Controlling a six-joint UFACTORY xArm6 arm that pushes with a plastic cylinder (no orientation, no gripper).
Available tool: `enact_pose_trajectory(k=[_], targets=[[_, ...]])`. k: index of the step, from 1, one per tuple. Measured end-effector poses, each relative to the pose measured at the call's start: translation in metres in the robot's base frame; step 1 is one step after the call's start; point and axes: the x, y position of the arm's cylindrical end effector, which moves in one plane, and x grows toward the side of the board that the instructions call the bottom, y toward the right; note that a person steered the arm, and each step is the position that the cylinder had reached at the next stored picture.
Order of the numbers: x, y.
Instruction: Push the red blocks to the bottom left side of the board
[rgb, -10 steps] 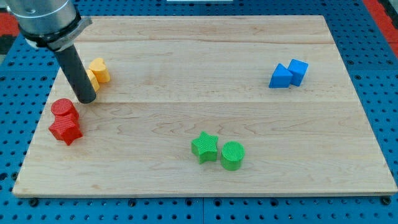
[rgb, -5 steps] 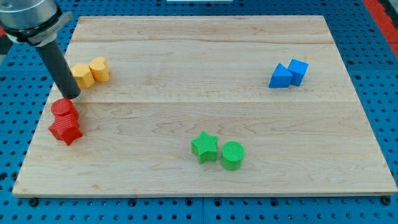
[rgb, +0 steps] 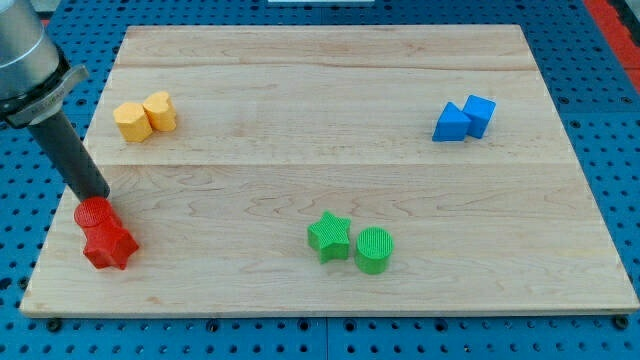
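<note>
Two red blocks sit at the board's left edge, low down: a red cylinder (rgb: 94, 213) and a red star (rgb: 109, 246) touching just below it. My tip (rgb: 97, 194) stands at the upper edge of the red cylinder, touching it. The rod rises up and to the left, out of the view's top left corner.
Two yellow blocks (rgb: 144, 116) lie side by side at the upper left. A blue triangle (rgb: 451, 122) and a blue cube (rgb: 479, 114) sit at the upper right. A green star (rgb: 329, 236) and a green cylinder (rgb: 374, 249) sit at the bottom centre. The wooden board (rgb: 330, 290) lies on a blue pegboard.
My tip moved left and down from beside the yellow blocks to the red cylinder. Both red blocks slid down toward the bottom left corner.
</note>
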Motion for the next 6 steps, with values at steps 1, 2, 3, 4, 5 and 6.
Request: enact_pose_trajectory(k=[1, 2, 3, 4, 5, 6], targets=[[0.0, 0.018], [-0.005, 0.029], [-0.041, 0.075], [-0.073, 0.113], [-0.095, 0.142], [-0.095, 0.145]])
